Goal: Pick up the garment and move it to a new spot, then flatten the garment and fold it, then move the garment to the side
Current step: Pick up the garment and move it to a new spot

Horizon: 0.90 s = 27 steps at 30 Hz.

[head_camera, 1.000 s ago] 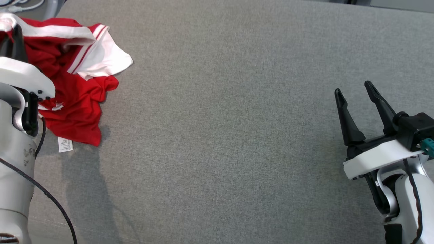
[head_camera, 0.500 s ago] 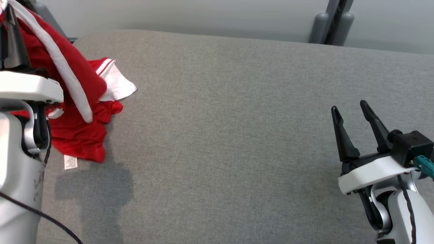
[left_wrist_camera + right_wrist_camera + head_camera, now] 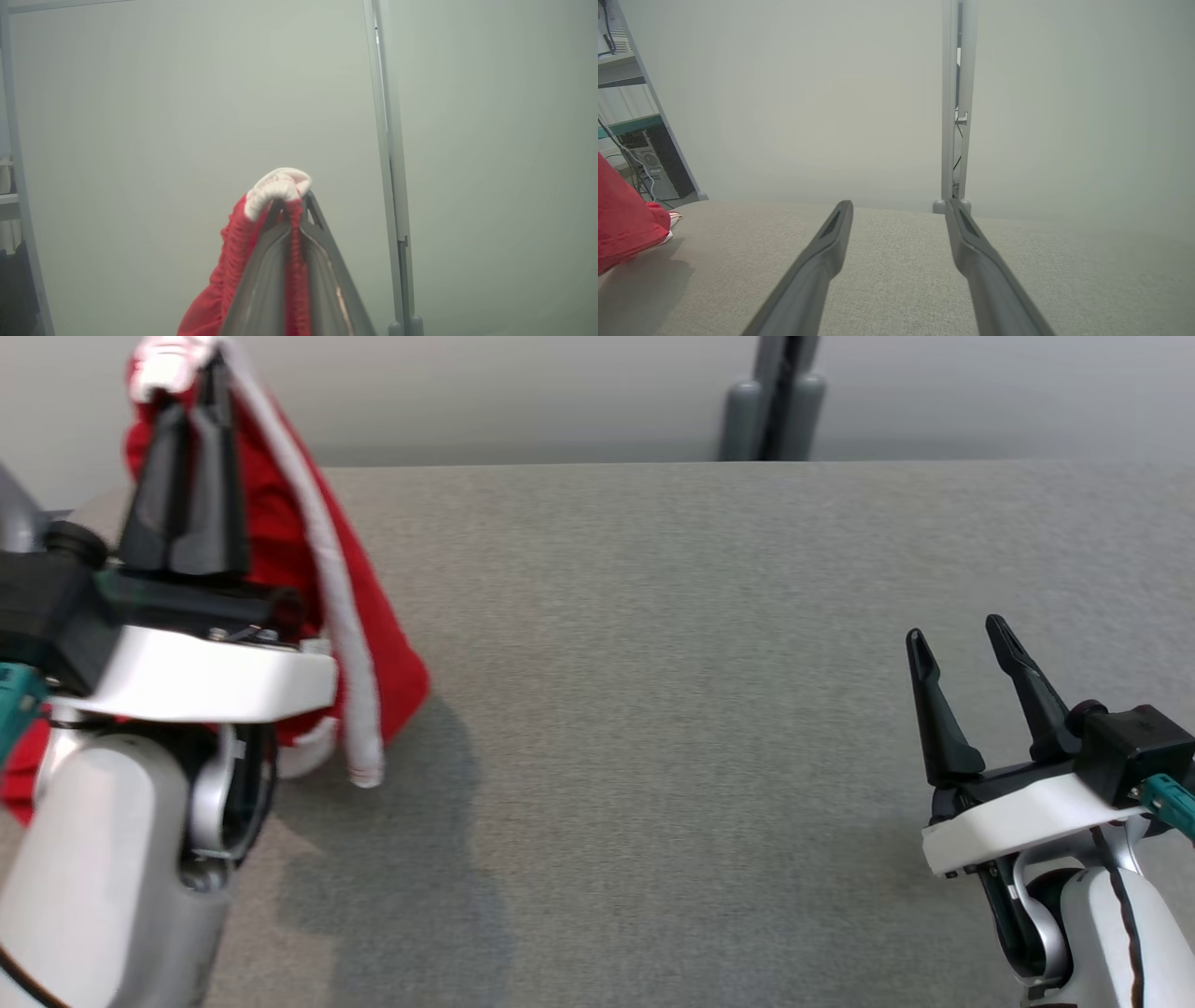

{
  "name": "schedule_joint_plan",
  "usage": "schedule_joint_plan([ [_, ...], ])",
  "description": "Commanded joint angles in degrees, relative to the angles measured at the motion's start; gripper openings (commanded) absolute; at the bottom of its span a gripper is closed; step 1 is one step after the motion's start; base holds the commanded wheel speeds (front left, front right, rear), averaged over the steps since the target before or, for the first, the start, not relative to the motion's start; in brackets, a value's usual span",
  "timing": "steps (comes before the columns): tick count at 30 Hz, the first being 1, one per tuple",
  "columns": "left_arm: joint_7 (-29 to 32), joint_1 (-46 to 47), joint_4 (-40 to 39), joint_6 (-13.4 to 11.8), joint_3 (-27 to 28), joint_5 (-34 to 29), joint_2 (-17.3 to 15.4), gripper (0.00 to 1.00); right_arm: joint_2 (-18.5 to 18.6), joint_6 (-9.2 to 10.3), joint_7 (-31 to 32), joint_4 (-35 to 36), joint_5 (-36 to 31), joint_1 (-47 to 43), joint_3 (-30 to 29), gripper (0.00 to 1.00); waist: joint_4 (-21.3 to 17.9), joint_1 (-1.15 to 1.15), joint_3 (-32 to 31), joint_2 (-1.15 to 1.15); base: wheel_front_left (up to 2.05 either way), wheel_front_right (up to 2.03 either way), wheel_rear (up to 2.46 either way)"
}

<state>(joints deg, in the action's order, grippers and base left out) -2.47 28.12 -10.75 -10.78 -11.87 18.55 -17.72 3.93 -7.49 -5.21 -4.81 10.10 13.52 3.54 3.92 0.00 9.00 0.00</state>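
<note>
- The left gripper (image 3: 193, 383) stands at the upper left of the head view. Its two long, dark, tapered fingers point up and are pressed together, clamped on a fold of the garment.
- The garment (image 3: 383, 663) is a red knit top with white trim. It hangs from the left fingertips in a loose, cone-shaped drape over the left end of the work surface.
- A narrow white band (image 3: 341, 616) runs down the right edge of the drape and ends in a rounded tip.
- In the left wrist view, a white ribbed edge (image 3: 278, 189) bunches over the fingertips. A thin pleated ridge of red cloth runs down between the two fingers.
- In the right wrist view, the lowest red folds reach the surface at its far left. It cannot be determined whether they rest on it.
- The right gripper (image 3: 954, 627) is at the lower right of the head view, above the surface. Its jaws are spread wide with nothing between them, and it is well apart from the garment.
- Each wrist carries a smooth white housing behind a black finger mount.
- The work surface (image 3: 700, 663) is flat and covered in grey woven fabric with a fine, coarse grain. The hanging cloth casts a soft shadow on it.
- Behind the far edge stand pale, smooth wall panels (image 3: 808, 93), joined at a grey post (image 3: 770, 401) with two rounded feet.
- A shelf rack (image 3: 621, 70) with cables stands at the left edge of the right wrist view.
</note>
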Motion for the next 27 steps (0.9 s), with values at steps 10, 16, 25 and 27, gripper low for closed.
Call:
schedule_joint_plan([
  [10,1.8,6.8,-2.5,3.7,-11.4,-2.2,6.2,0.00,-0.6,-0.01,-1.1,-0.5,1.0,0.3,-0.7,1.00,-14.6,0.00,2.6,0.00,0.00,0.00,0.00],
  [16,1.8,8.3,3.4,6.1,-17.9,-2.4,9.7,0.00,-0.8,-0.01,-1.9,-0.7,1.3,-0.3,-2.2,1.00,-17.5,0.00,4.5,0.00,0.00,0.00,0.00],
  [25,0.3,2.2,12.7,7.7,-22.0,-2.0,8.4,0.00,-0.9,-0.01,-2.2,-1.2,1.7,0.0,-2.1,1.00,-15.4,0.00,6.6,0.00,0.00,0.00,0.00],
  [27,-0.1,0.1,13.5,7.6,-22.0,-1.7,7.4,0.00,-0.9,-0.01,-2.0,-1.3,1.6,0.1,-1.9,1.00,-14.2,0.00,6.7,0.00,0.00,0.00,0.00],
])
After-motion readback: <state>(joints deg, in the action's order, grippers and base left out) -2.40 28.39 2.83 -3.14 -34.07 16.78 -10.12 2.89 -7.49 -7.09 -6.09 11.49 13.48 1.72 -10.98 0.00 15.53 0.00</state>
